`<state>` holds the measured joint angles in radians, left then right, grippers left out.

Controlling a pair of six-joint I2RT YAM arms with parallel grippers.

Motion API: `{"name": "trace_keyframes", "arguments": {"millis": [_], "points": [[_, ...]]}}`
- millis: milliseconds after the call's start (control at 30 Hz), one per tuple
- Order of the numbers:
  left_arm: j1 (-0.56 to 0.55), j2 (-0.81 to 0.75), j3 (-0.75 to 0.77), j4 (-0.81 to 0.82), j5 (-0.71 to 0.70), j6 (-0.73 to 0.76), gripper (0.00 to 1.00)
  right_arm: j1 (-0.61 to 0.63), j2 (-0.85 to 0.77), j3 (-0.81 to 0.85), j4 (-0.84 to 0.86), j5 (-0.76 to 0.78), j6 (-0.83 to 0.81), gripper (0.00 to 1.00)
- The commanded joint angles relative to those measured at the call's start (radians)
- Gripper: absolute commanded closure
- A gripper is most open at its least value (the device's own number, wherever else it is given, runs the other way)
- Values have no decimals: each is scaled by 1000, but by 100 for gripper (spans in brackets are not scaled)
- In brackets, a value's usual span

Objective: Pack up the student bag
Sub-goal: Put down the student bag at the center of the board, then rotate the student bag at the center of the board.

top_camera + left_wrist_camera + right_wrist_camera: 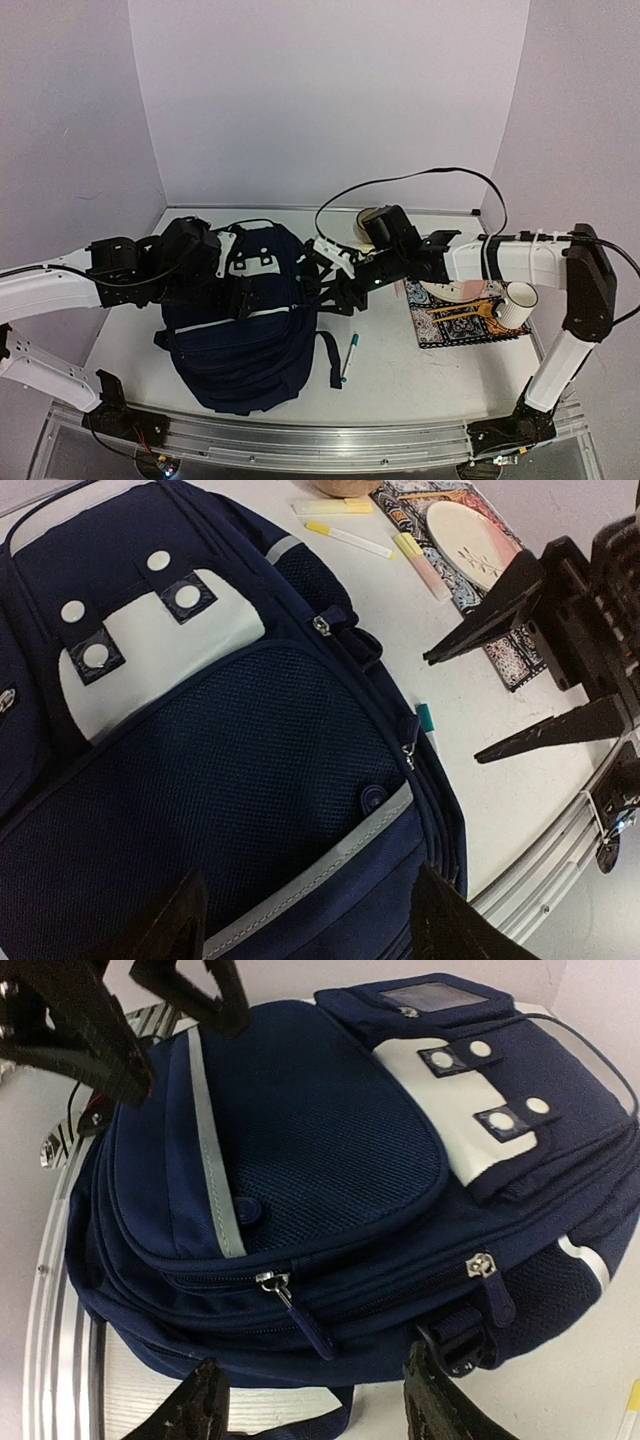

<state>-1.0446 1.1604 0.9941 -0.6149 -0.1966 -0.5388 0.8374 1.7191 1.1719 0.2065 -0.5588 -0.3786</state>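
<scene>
The student bag (245,325) lies flat on the white bench (400,375), left of the middle. Its front faces up, with the light patch and its buckle straps toward the far side and its bottom toward the near edge. Two zip pulls (275,1285) hang on the side that faces the right wrist camera.

The left hand (310,920) hangs over the bag's front mesh pocket. Its fingers are spread and nothing is between them. The right hand (315,1405) is at the bag's right side, low by the bench. Its fingers are also spread wide and grip nothing. The two hands face each other across the bag.

A pen (348,358) with a teal cap lies on the bench just beside the bag's right edge. Further right is a patterned mat (470,330) with a plate (455,290) on it and a white cup (517,305) at its right end. Three highlighters (345,538) lie on the bench near the mat's far left corner.
</scene>
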Motion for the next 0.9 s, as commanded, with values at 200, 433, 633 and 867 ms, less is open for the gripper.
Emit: {"name": "trace_keyframes", "arguments": {"millis": [200,433,633,867], "points": [[43,-36,-54,-138,-56,-63,11,23,157,158,-45,-48,-140,51],[44,24,-71,-126,7,-45,8,26,163,152,-100,-71,-126,74],[44,85,-54,-72,26,-22,9,48,108,108,-149,-52,-96,97],[45,173,-22,3,12,-43,11,97,4,60,-176,23,4,100]]}}
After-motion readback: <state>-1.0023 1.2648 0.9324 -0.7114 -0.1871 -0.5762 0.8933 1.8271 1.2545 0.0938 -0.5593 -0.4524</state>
